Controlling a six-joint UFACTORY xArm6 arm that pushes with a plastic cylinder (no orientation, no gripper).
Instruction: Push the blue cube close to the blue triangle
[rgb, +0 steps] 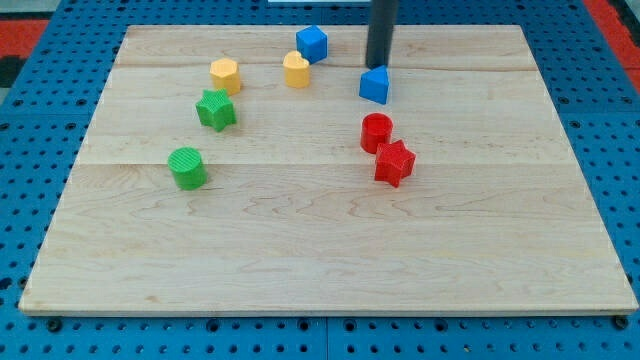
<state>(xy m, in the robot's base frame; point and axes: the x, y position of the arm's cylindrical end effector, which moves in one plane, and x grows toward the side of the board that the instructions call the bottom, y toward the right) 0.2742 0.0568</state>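
Note:
The blue cube (312, 43) sits near the view's top, left of centre. The blue triangle (375, 85) sits lower and to its right, a short gap away. My tip (378, 66) comes down from the view's top and ends just above the blue triangle, touching or nearly touching its top edge, to the right of the blue cube.
A yellow heart-like block (296, 70) lies just below the blue cube. A yellow hexagon (225, 75), green star (216, 110) and green cylinder (187, 167) stand at the left. A red cylinder (377, 131) and red star (394, 162) lie below the triangle. The wooden board (320, 250) rests on a blue pegboard.

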